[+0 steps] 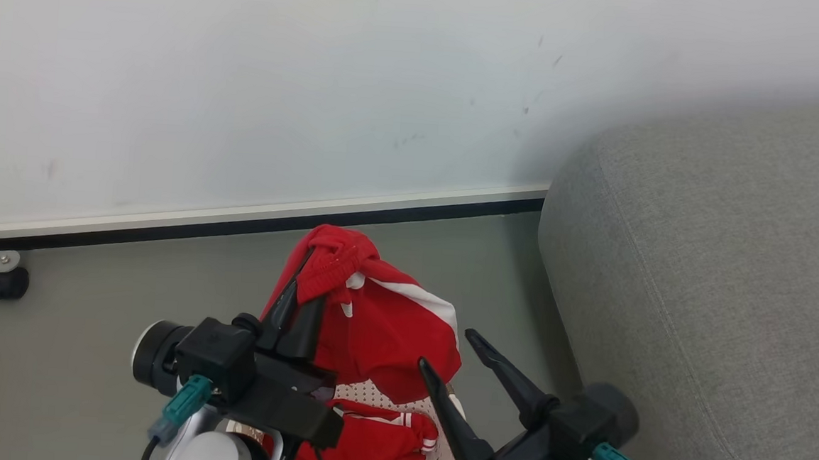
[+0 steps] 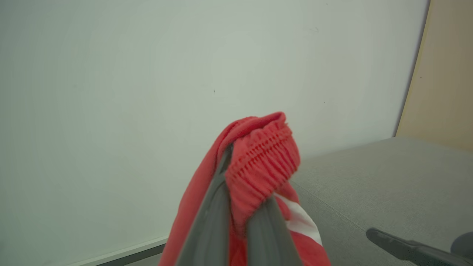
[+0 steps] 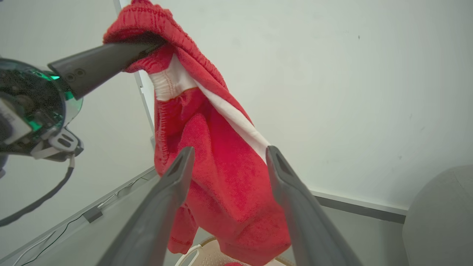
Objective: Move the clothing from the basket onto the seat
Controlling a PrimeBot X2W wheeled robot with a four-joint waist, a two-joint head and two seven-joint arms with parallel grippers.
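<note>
1. The left gripper (image 1: pixel 305 287) is seen clamped shut on the gathered elastic waistband of a red garment (image 1: pixel 382 328). The band is bunched over the fingertips (image 2: pixel 221 192).
2. This garment is held up clear of the floor and hangs down from the left gripper. A white stripe runs along the side turned toward the right gripper (image 1: pixel 445 347).
3. Directly below the left gripper the basket (image 1: pixel 378 397) is partly covered by the hanging fabric; a patch of its cream perforated wall is exposed. A second red garment (image 1: pixel 375 448) with white stripes is left lying in it.
4. The right gripper is held empty with its jaws wide apart, just beside the left gripper and lower. The hanging cloth is framed between and beyond its fingers (image 3: pixel 173 192); whether it is touched cannot be told.
5. The grey woven seat (image 1: pixel 719 277) is found beyond the right gripper, on the side away from the left one. Its rounded corner and a seam line are shown, and the right gripper stands between it and the held garment.
6. Ahead of both grippers a pale wall (image 1: pixel 248 71) is met by a white skirting board (image 1: pixel 240 214) with a dark strip beneath, above grey-green floor (image 1: pixel 92 310).
7. Far out from the left gripper's outer side, a black caster (image 1: pixel 8 282) is seen at the wall.
</note>
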